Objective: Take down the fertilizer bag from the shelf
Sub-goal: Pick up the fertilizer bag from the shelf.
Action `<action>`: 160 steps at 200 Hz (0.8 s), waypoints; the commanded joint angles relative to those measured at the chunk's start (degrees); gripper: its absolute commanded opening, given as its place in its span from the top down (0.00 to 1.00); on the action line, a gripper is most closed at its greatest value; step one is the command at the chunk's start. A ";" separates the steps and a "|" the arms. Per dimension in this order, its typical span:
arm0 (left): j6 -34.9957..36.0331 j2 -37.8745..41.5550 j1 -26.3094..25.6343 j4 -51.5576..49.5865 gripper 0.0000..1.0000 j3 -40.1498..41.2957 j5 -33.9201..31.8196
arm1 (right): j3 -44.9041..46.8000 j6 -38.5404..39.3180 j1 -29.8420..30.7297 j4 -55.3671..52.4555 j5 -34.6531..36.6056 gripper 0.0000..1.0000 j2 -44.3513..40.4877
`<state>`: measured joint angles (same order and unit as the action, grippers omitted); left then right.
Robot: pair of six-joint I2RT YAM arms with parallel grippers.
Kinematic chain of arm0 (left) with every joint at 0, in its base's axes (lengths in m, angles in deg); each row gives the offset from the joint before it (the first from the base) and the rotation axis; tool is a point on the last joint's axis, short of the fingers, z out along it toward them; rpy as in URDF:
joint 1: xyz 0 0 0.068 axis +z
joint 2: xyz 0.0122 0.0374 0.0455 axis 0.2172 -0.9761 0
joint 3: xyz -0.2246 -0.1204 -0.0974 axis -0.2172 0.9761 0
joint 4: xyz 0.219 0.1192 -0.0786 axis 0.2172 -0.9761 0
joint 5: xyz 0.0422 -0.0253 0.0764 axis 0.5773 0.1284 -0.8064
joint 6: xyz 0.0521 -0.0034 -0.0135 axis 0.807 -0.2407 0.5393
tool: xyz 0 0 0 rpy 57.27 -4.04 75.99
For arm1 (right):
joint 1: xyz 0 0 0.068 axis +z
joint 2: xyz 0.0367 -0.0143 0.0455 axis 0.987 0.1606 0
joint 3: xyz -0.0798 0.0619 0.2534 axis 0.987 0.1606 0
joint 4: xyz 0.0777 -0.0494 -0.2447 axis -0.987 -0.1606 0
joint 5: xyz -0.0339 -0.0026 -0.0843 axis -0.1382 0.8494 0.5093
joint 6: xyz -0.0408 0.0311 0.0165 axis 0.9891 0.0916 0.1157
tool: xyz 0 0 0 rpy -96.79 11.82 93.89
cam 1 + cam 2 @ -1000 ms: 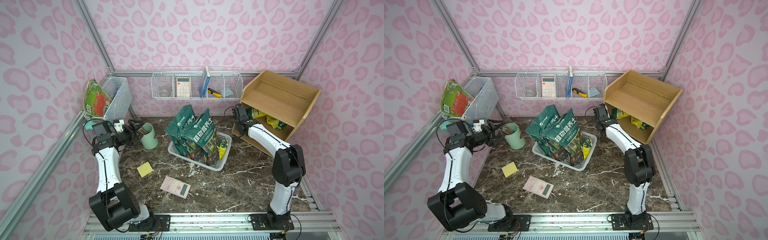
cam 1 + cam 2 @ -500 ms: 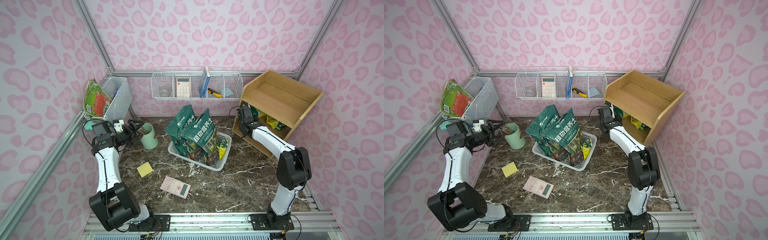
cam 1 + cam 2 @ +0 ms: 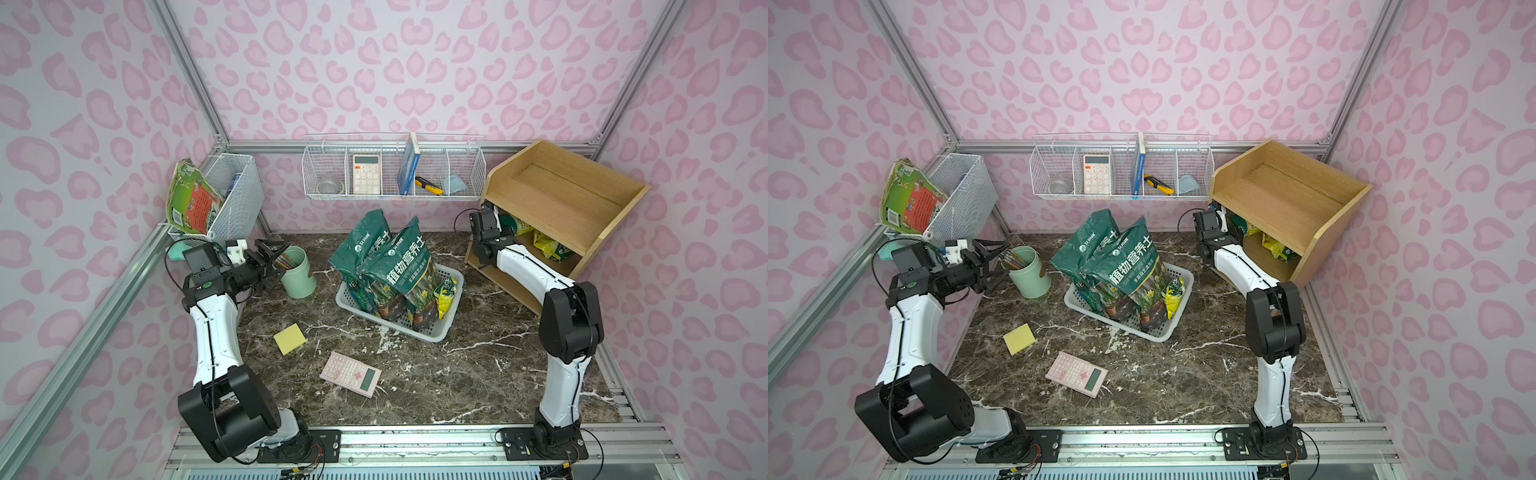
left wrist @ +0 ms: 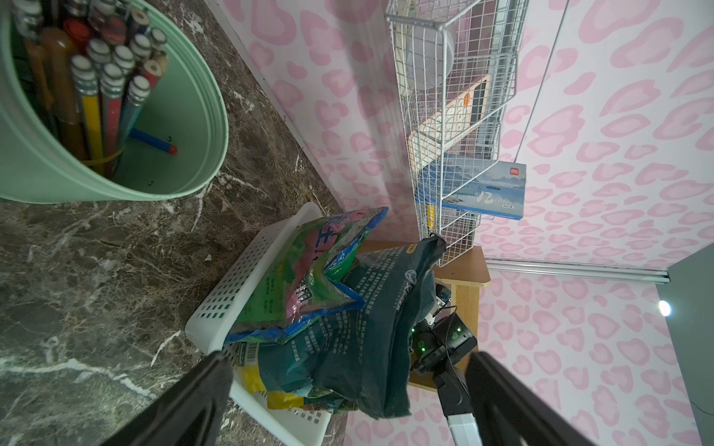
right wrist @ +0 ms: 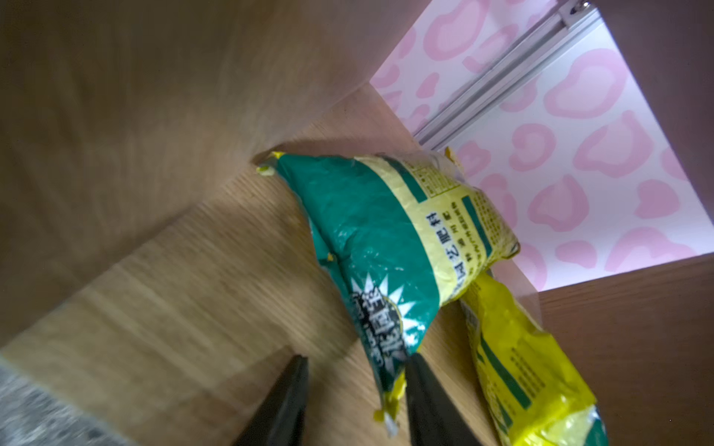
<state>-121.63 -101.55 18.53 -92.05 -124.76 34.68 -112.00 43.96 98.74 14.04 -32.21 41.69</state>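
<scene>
the right arm [image 3: 528, 266] has eased slightly further toward the shelf [image 3: 561, 195], its wrist now a touch deeper at the opening. the shelf itself sits a little nearer the side wall [image 3: 706, 208] than a second ago. the elbow [image 3: 571, 320], leaning further out half a second ago, has drawn back.
</scene>
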 commanded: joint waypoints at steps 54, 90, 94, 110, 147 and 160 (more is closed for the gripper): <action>-0.81 -0.08 0.43 2.18 0.01 0.25 1.05 | -3.84 -4.80 0.88 -5.82 2.35 1.00 1.94; -0.75 0.01 0.44 2.26 0.01 0.45 0.96 | 4.32 -5.26 5.17 0.49 1.31 1.00 -6.96; -0.73 0.01 0.44 2.33 0.01 0.44 0.96 | 4.80 -5.71 5.68 0.44 1.16 1.00 -7.89; -0.57 0.09 0.17 2.33 0.01 0.58 0.96 | 6.06 -8.31 7.66 -0.60 1.03 1.00 -11.07; 0.45 0.19 -0.70 1.26 0.01 0.11 0.53 | 6.44 -18.35 12.90 -6.67 -3.19 1.00 -18.28; 0.51 0.18 -0.88 1.03 0.01 -0.04 0.61 | 7.72 -19.97 15.57 -6.00 -4.60 1.00 -21.43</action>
<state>-122.49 -101.57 17.87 -90.38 -124.28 35.09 -105.42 30.98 110.89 8.36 -33.85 24.49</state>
